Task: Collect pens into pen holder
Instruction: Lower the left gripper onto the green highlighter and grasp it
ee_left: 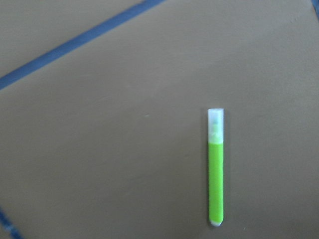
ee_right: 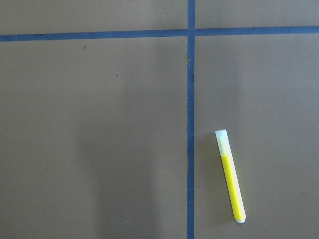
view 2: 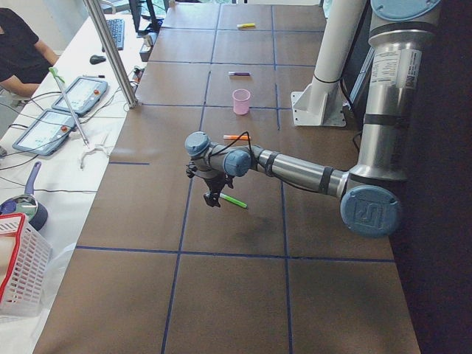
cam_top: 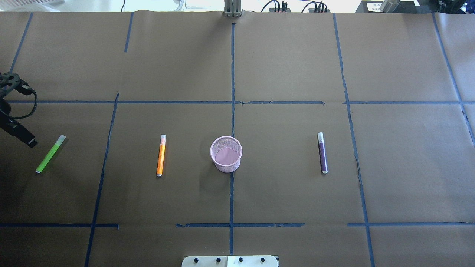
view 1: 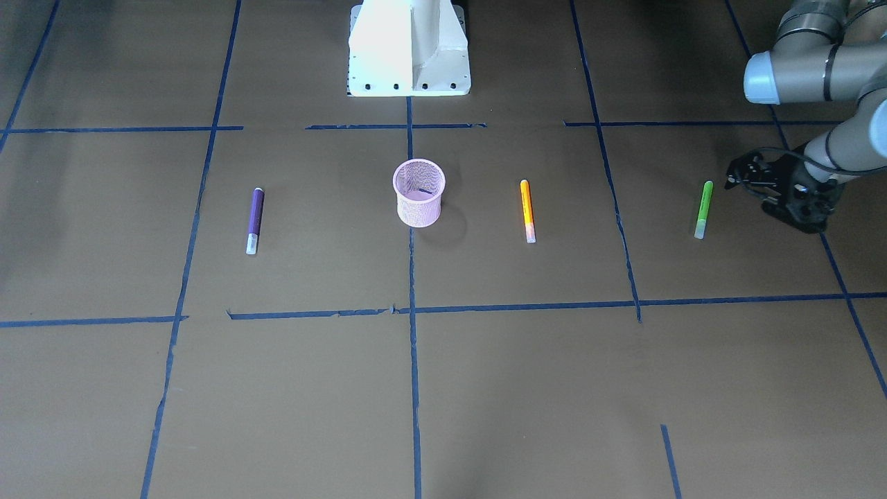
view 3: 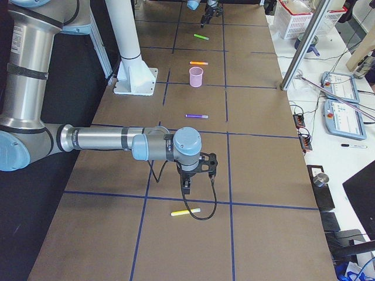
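The pink mesh pen holder (view 1: 418, 193) (cam_top: 226, 154) stands upright at the table's middle and holds no pen. The orange pen (view 1: 527, 211) (cam_top: 161, 155) lies on my left side of it and the purple pen (view 1: 255, 220) (cam_top: 323, 152) on my right side. The green pen (view 1: 703, 209) (cam_top: 51, 154) (ee_left: 216, 169) lies further left. My left gripper (view 1: 736, 174) (view 2: 214, 200) hangs just beside the green pen, apart from it; it is open. My right gripper (view 3: 187, 186) shows only in the exterior right view, and it is open.
A yellow pen (view 3: 185, 212) (ee_right: 232, 177) lies on the table far to my right, just past the right gripper. Blue tape lines grid the brown table. The robot's white base (view 1: 409, 48) stands behind the pen holder.
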{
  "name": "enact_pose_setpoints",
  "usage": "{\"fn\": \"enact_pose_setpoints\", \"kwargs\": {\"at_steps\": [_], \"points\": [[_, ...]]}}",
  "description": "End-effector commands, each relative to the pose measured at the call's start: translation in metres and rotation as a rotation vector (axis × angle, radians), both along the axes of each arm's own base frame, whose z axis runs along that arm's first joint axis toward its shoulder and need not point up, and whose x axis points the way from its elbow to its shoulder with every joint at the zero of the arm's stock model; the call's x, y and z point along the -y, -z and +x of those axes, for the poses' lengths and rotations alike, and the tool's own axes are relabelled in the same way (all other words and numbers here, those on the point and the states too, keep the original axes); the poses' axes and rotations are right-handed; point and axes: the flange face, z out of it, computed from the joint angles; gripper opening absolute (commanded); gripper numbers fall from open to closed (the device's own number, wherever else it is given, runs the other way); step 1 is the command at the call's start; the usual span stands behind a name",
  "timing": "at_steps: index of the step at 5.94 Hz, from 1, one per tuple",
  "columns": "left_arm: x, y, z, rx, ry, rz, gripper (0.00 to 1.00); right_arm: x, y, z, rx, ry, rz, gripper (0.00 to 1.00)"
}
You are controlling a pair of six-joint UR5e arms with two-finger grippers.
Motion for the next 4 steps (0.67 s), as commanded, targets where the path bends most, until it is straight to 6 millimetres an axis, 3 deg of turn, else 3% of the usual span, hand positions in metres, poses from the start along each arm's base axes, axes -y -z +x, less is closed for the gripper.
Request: {"fn": "enact_pose_setpoints", "kwargs": {"at_steps": [1,3,4], "points": [[0.0047,0.0117,0.0664,0.126,-0.001,0.076,1.0,-0.0002,-0.0014,-0.0002,0.001,-0.001,-0.004,1.0],[0.0025,0.0202,0.0612,0.13,0.012,0.099,1.0,-0.0002,-0.0014,-0.0002,0.001,0.0,-0.003,1.0],[-0.0004,0.0118,0.0624,0.137,0.003,0.089,1.0,-0.0002,-0.0014,-0.0002,0.001,-0.001,-0.004,1.0]]}}
